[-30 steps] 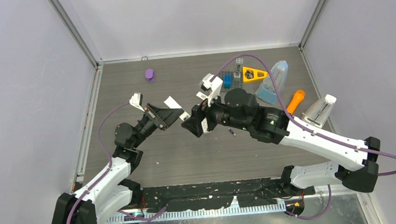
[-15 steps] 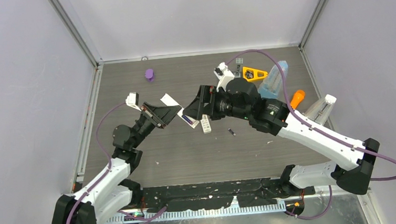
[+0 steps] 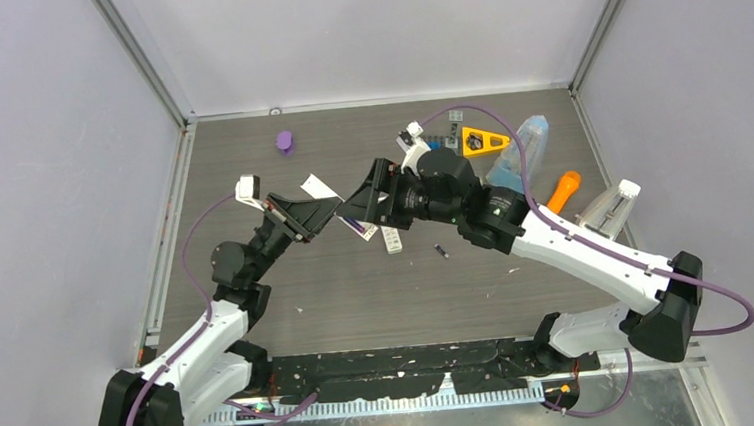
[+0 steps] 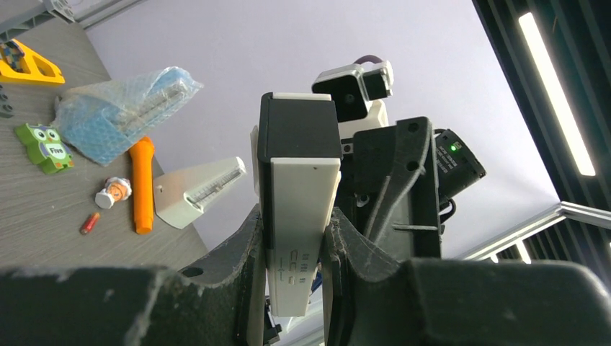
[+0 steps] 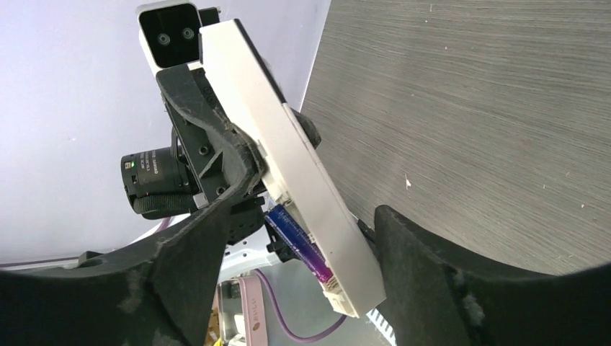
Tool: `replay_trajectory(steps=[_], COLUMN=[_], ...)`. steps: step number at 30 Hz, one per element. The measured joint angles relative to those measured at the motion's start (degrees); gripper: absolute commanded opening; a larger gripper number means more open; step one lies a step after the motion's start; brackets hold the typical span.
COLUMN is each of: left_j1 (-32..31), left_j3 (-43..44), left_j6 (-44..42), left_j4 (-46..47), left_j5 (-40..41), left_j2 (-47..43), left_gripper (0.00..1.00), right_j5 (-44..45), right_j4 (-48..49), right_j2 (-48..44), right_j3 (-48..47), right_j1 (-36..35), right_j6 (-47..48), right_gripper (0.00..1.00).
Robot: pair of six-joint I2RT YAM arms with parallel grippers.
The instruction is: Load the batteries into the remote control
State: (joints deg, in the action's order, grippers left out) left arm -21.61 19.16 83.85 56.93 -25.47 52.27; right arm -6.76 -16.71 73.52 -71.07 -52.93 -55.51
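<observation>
Right wrist view and top external view are where a blue battery [image 5: 299,244] is seen seated in the remote control [image 5: 277,155], which is held clenched above the table [image 5: 468,108] by the left gripper [image 4: 297,231], seemingly so its bay is presented to the right gripper [image 5: 306,213], spread wide astride it, empty.

the green owl tile [image 4: 45,148] reads "five".

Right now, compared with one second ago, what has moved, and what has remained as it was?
The right gripper moved farther from the arm bases and now straddles the remote control, jaws open. The left gripper stayed shut on the remote control, shifting only slightly left. The blackish battery on the table did not move.
</observation>
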Motion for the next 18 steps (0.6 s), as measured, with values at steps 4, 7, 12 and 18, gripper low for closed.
replay_trajectory(steps=[4,7,12,18], left_j1=[0.0,0.0,0.0,0.0], left_j3=[0.0,0.0,-0.07,-0.26], left_j6=[0.02,0.04,0.35,0.98], left_j4=[0.63,1.31,1.62,1.51], left_j5=[-0.02,-0.04,-0.04,-0.02], left_j2=[0.02,0.11,0.15,0.15], left_gripper=[0.0,0.0,0.0,0.0], right_j5=[-0.57,-0.74,-1.01,-1.14], right_j4=[0.57,0.92,2.05,3.06], right_j2=[0.2,0.35,0.39,0.39], right_j3=[0.57,1.01,1.62,2.14], right_j1=[0.46,0.61,0.83,1.03], right_j6=[-1.33,-1.99,-2.29,-2.27], right_gripper=[0.65,0.59,0.54,0.5])
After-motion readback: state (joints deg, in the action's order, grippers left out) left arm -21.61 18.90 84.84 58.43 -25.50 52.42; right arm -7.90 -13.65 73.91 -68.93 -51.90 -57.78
